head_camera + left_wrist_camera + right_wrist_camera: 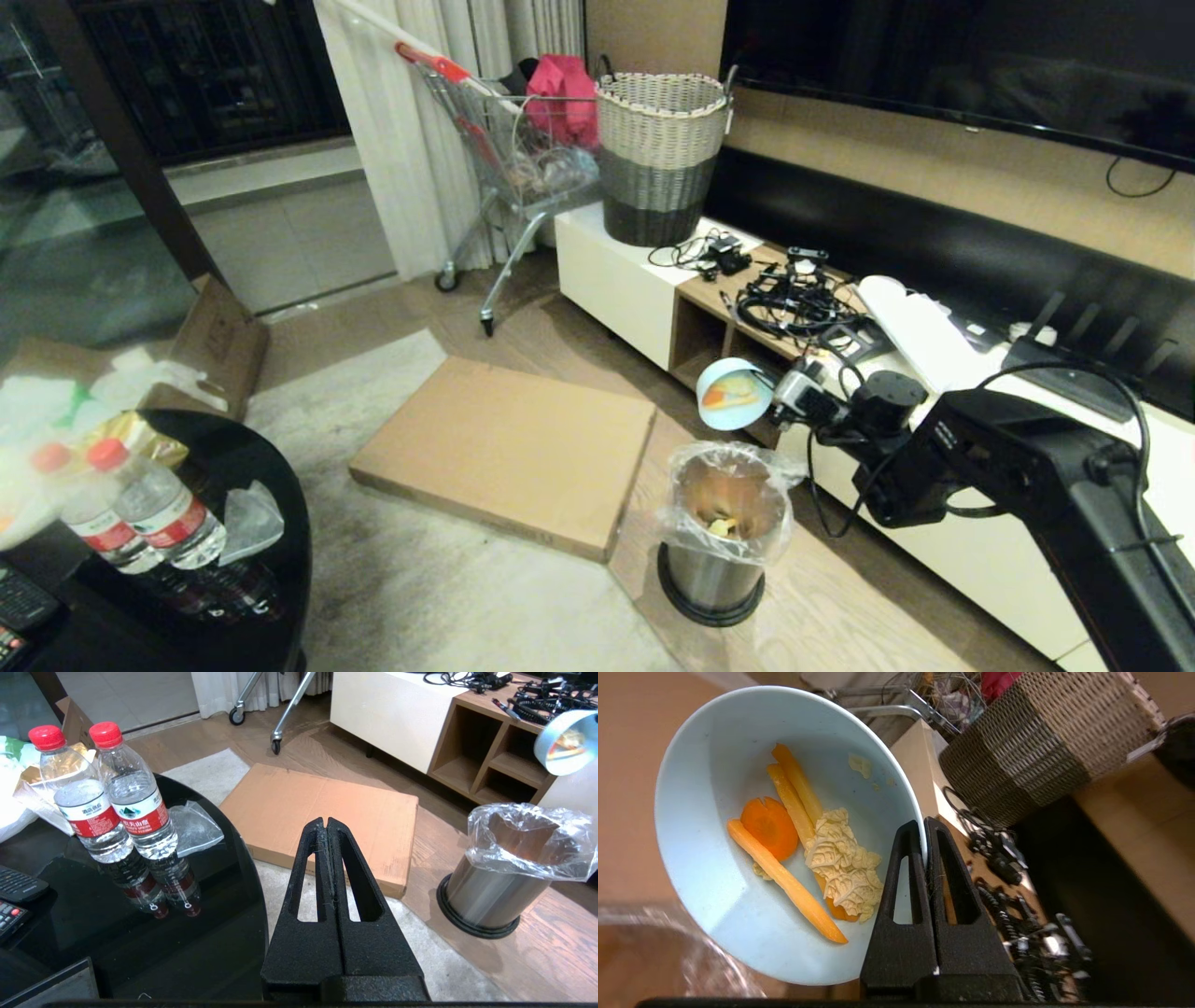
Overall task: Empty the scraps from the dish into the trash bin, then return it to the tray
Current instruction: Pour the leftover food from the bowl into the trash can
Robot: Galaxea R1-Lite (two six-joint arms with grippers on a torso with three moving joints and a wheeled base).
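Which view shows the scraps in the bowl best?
The right wrist view: the scraps lie plainly inside the tipped bowl, pinched by the right gripper. The head view shows an orange smear; the left wrist view, a glimpse.

Right hand clamped, wrist rolled, left hand closed

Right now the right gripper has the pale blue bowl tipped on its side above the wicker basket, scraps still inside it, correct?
Not the wicker basket. The head view shows the right gripper holding the bowl tipped above the steel trash bin; the scraps are in the bowl, as the right wrist view shows.
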